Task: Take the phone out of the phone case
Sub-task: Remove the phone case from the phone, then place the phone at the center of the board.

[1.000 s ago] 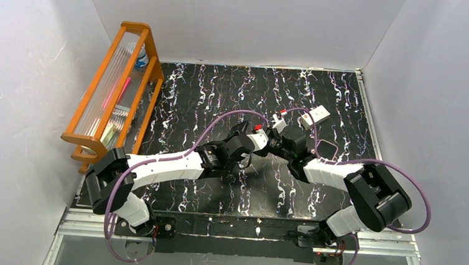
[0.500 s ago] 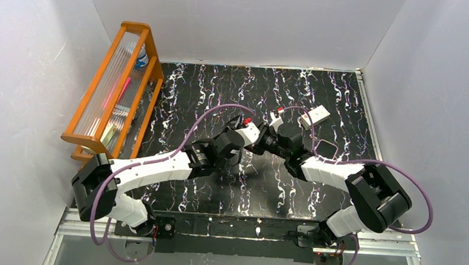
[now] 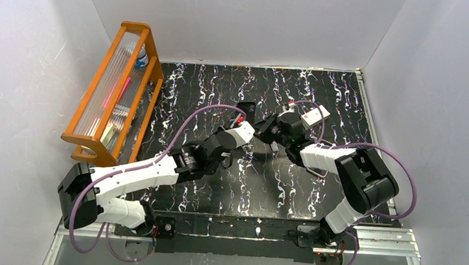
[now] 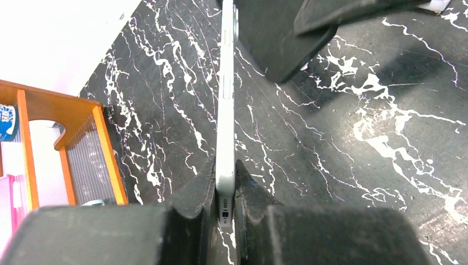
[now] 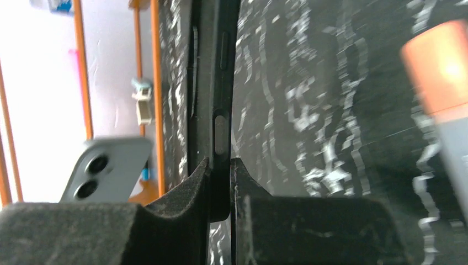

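Observation:
My left gripper (image 4: 225,165) is shut on the bottom end of the pale grey-blue phone (image 4: 226,99), which I see edge-on with its port toward the camera. My right gripper (image 5: 219,163) is shut on the edge of the black phone case (image 5: 212,66). The case (image 4: 276,44) hangs just right of the phone's top end in the left wrist view. The phone's bare back with two camera lenses (image 5: 105,165) shows left of the case in the right wrist view. In the top view both grippers, left (image 3: 245,116) and right (image 3: 269,130), meet mid-table above the surface.
An orange wooden rack (image 3: 116,93) with clear tubes and small items stands along the left wall; it also shows in the left wrist view (image 4: 66,132). A small white box (image 3: 315,116) lies just behind the right gripper. The black marbled tabletop (image 3: 210,87) spreads around.
Both grippers have moved farther from the arm bases. The left gripper has shifted left and back with the phone, drawing apart from the right gripper.

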You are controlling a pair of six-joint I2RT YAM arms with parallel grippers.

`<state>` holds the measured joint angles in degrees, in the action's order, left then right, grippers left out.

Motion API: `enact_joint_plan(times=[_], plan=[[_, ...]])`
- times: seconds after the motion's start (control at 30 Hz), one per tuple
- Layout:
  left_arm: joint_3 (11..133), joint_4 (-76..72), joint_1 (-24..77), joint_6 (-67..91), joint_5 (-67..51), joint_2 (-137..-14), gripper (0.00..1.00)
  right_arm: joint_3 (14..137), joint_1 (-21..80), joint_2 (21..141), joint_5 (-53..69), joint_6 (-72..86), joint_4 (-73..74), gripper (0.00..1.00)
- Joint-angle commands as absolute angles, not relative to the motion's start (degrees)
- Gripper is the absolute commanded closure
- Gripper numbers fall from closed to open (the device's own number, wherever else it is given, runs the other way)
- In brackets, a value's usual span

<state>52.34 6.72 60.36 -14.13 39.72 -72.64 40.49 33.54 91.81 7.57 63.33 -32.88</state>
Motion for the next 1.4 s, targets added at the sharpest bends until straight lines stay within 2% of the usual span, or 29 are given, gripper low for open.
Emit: enact_joint_plan(times=[0.0, 0.3, 0.6, 0.97, 1.13, 1.37], plan=[[50.75, 5.81, 60.06, -14.26, 40.66, -69.61, 1.00, 41.89, 29.43, 93.54, 6.78, 62.06, -37.96, 0.99], [49.52, 0.58, 54.08, -17.18, 40.27, -76.25, 1.00, 40.60, 26.91, 95.16, 10.36, 58.56, -37.80, 0.99], [51.30, -10.88, 50.37, -30.80, 41.66, -90.54, 1.00, 40.30, 25.30, 95.94, 15.83, 56.70, -37.75, 0.99], [52.62, -13.48, 47.57, -30.71, 37.37, -99.64, 1.00, 39.16, 25.04, 96.58, 19.77, 55.22, -37.88, 0.99], [52.89, -11.84, 47.46, -29.37, 37.00, -102.18, 0.90, 39.33, 24.72, 97.00, 20.07, 54.71, -37.01, 0.99], [52.21, -10.82, 47.46, -28.43, 36.50, -102.82, 0.70, 39.58, 24.19, 98.01, 20.54, 54.73, -36.48, 0.99]])
